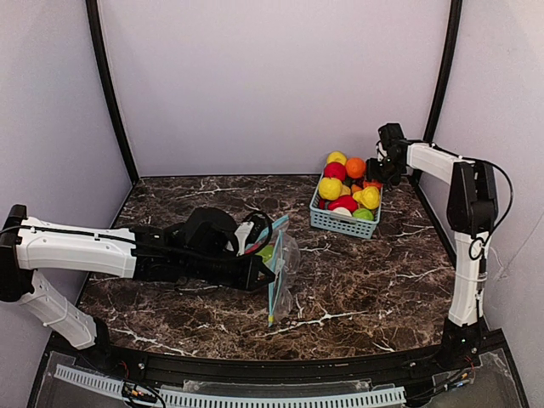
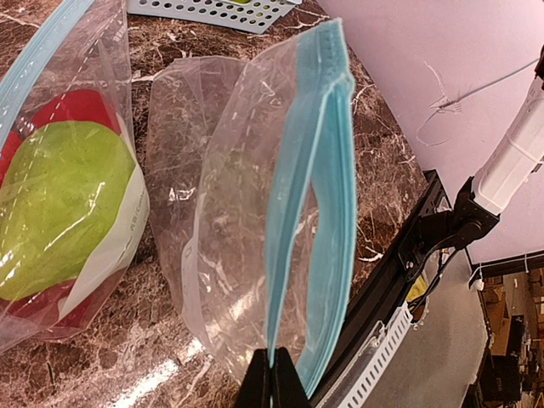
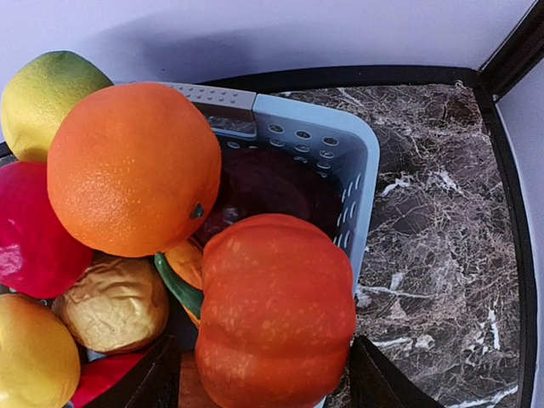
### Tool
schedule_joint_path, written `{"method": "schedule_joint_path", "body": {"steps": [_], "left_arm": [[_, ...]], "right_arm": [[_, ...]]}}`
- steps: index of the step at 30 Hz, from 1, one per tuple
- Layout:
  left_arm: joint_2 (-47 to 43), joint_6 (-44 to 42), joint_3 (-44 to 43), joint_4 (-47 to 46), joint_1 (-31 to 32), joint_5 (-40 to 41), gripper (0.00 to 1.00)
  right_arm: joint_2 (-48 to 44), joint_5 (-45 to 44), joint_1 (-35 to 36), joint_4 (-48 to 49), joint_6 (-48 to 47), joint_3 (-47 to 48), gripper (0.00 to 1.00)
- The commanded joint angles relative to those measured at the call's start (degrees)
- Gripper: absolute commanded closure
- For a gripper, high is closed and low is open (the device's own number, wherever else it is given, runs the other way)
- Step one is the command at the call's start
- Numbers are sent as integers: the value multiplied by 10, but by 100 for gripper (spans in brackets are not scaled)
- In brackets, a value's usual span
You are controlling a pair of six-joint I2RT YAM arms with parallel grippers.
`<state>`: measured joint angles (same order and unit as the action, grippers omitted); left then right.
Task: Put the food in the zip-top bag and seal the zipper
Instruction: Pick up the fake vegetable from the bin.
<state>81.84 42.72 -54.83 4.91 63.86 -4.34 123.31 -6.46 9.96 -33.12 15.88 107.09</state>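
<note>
Toy fruits [image 1: 344,183]: heaped in light-blue basket [image 1: 338,223], far right of desk [image 1: 374,280]. Step: picking. Right claw [image 3: 270,384] straddles orange pumpkin [image 3: 276,331], jaws wide; contact cannot be told. Left claw [image 2: 272,384], clamped on zipper [image 2: 308,195] of empty zip-top bag [image 2: 229,255], mid-desk. Next: firm grip, lift, carry bagward.

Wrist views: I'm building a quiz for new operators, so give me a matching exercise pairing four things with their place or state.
Things:
1. pumpkin toy
2. bag zipper
3. basket
4. round orange

Place or state:
A. pinched in the shut left jaws
B. light blue, holding the fruit
C. flanked by the right jaws
D. on top of the pile, next to a yellow fruit

Pairs: 1-C, 2-A, 3-B, 4-D
</note>
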Motion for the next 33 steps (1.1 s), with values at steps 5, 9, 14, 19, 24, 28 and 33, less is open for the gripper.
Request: {"method": "schedule_joint_path", "body": {"steps": [5, 9, 14, 19, 24, 28, 33], "left_arm": [[-14, 4, -4, 22, -2, 15, 99], [-16, 3, -5, 23, -2, 17, 99], [-18, 2, -5, 27, -2, 19, 99], [-18, 4, -5, 28, -2, 21, 99], [-19, 5, -4, 24, -2, 22, 99], [-16, 5, -5, 22, -2, 21, 99], [-12, 9, -5, 15, -2, 14, 99]], "right_arm": [[29, -12, -6, 2, 12, 35, 38], [34, -14, -8, 2, 12, 37, 48], [28, -11, -9, 2, 12, 32, 59], [-5, -16, -8, 10, 7, 7, 64], [-55, -36, -8, 15, -6, -25, 65], [-87, -41, -9, 16, -15, -40, 66], [-119, -32, -9, 17, -25, -56, 66]]}}
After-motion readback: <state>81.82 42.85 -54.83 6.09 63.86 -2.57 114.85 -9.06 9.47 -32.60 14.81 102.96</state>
